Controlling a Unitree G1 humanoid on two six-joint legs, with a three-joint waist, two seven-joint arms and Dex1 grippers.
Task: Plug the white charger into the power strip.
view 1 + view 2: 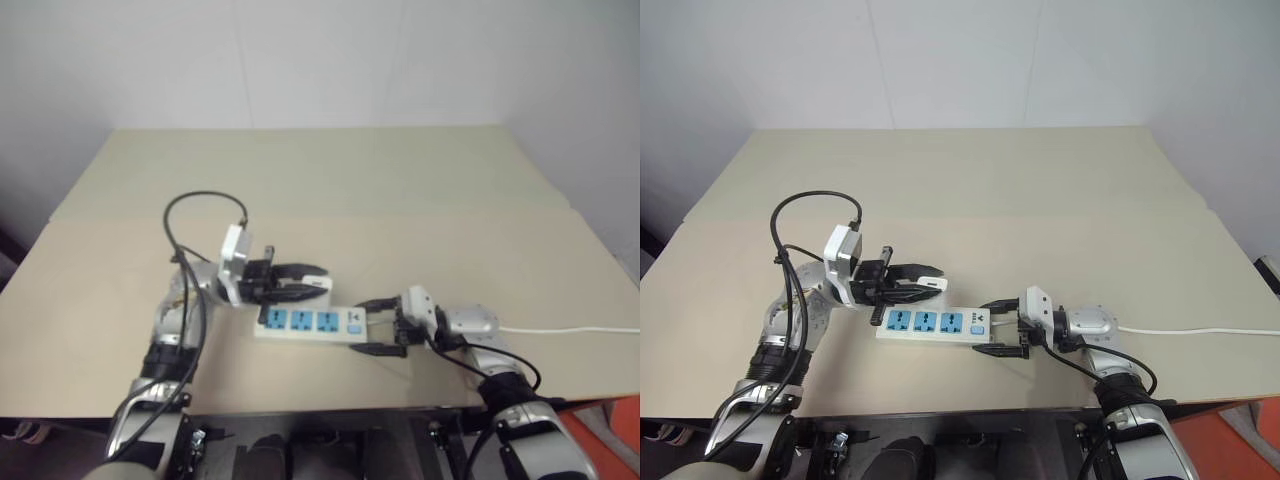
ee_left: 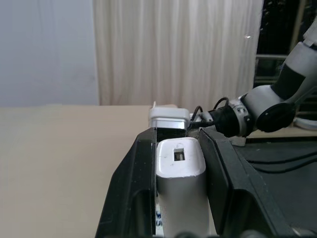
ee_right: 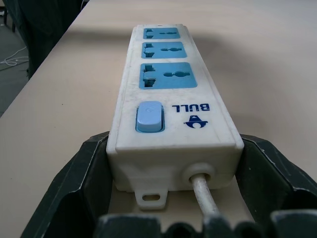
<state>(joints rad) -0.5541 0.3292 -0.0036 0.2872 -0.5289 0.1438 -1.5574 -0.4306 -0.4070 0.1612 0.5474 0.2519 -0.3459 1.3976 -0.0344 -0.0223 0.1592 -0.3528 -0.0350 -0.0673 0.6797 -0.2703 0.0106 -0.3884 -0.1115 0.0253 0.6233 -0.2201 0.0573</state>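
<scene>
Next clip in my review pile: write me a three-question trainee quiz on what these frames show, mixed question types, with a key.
1. True or false: the white charger is already seated in a socket of the power strip.
2. Which end of the strip do the right gripper fingers bracket? A) the cord and switch end B) the far end C) the middle
3. Fill in: the left gripper is shut on the ____.

Key
1. False: it sits between the left fingers, above the strip's middle.
2. A
3. white charger
</scene>
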